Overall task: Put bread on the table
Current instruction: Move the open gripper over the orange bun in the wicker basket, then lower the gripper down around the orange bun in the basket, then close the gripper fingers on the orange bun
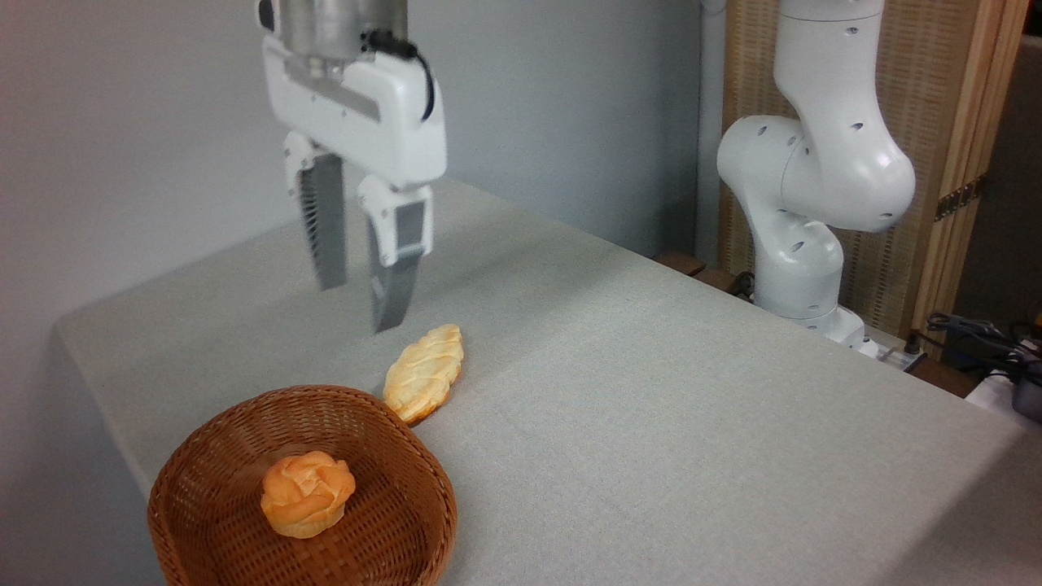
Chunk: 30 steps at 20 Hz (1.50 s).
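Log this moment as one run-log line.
pincer: open, empty, above table | bread: in basket | loaf: on table

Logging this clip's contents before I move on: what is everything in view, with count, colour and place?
bread: 1, orange-golden, inside the basket
braided loaf: 1, pale golden, on the table touching the basket's far rim
basket: 1, brown wicker, near left of the table
table: 1, light grey cloth, fills the scene
cables: dark, far right edge
wooden screen: 1, tan, behind the arm
robot arm: 1, white, right rear
claw: 1, white with grey fingers, open, empty, above the table's left
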Tool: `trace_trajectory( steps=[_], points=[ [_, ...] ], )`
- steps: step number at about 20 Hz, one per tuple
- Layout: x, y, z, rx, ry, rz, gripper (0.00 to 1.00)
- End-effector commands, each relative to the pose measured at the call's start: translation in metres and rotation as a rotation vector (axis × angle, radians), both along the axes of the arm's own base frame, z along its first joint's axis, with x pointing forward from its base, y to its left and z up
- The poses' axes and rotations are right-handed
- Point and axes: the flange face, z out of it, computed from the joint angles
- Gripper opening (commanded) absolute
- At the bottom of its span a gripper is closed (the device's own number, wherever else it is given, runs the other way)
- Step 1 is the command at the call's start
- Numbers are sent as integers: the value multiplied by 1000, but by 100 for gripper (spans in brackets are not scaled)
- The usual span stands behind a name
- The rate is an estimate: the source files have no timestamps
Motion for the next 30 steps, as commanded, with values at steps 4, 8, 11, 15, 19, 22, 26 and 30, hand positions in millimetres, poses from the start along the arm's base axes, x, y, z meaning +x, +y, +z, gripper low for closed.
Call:
trace_trajectory(
  steps=[4,8,11,15,19,22,26,30],
  points=[
    [28,-15,-59,-2,-68,-39,100],
    [49,-36,-113,2,-55,-80,100],
    [64,-42,-138,-4,-84,-87,100],
    [68,-45,-155,65,-84,-165,100],
    [67,-47,-170,103,-63,-193,100],
    [68,-48,-173,104,-69,-194,100],
    [70,-49,-176,100,-75,-192,100],
    [72,-55,-183,96,-76,-204,100]
  ],
)
